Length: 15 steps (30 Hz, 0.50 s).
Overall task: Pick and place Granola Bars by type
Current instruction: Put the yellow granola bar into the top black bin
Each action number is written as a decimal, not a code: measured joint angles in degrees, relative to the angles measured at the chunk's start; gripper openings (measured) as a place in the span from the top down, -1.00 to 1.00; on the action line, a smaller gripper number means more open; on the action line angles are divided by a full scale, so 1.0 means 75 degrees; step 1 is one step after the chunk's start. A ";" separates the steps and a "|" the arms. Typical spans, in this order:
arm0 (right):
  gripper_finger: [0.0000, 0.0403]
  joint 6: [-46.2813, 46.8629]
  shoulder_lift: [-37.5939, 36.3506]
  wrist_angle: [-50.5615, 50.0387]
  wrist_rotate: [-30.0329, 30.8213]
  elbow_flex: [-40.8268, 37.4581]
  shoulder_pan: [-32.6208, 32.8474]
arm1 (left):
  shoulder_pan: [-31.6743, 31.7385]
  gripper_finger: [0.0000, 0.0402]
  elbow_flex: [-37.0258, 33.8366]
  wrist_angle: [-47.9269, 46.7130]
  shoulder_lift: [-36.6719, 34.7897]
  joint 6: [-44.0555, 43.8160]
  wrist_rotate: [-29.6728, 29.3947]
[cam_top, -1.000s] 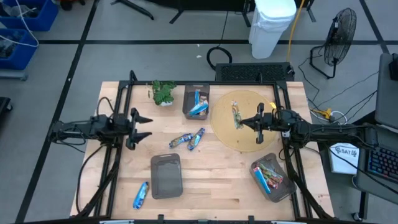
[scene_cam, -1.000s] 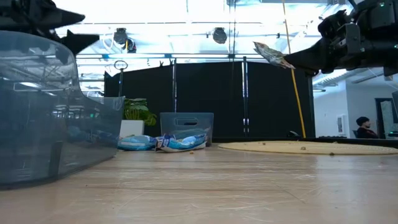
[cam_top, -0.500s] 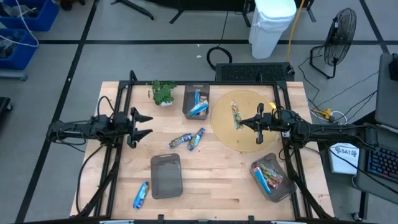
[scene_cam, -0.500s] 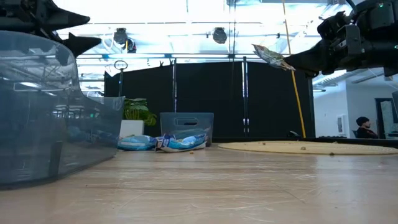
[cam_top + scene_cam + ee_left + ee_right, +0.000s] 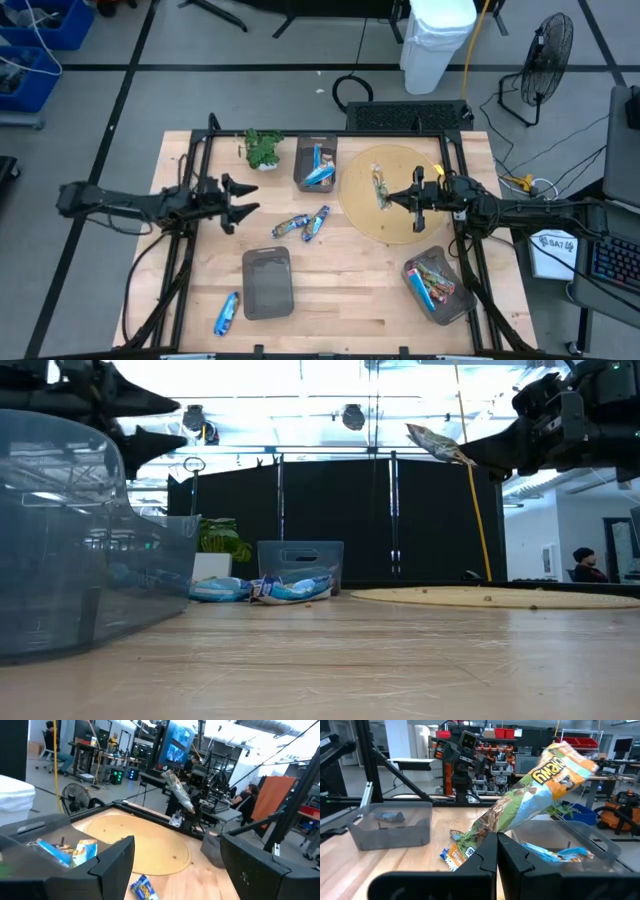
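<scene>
Granola bar (image 5: pixel 530 805) tilted upward from right pincer (image 5: pixel 497 851).

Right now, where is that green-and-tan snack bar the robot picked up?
The green-and-tan bar hangs pinched in the right gripper, in the air above the round tan mat, right of the far bin.
</scene>
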 joint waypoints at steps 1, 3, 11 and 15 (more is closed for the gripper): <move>1.00 0.0019 0.0001 0.0022 0.0001 0.0000 0.0000 | 0.0000 -0.48 0.0000 0.0505 0.0489 0.0010 -0.0006; 1.00 0.0041 -0.0001 0.0034 0.0003 0.0000 -0.0003 | 0.0000 -0.48 0.0082 0.1456 0.1476 0.0167 -0.0083; 1.00 0.0187 0.0000 0.0030 0.0006 0.0000 -0.0003 | 0.0000 -0.48 0.1523 0.3503 0.4787 0.1062 -0.0204; 1.00 0.0318 0.0030 0.0034 0.0004 0.0000 -0.0003 | 0.0000 -0.48 0.2684 0.3442 0.6091 0.1825 -0.0216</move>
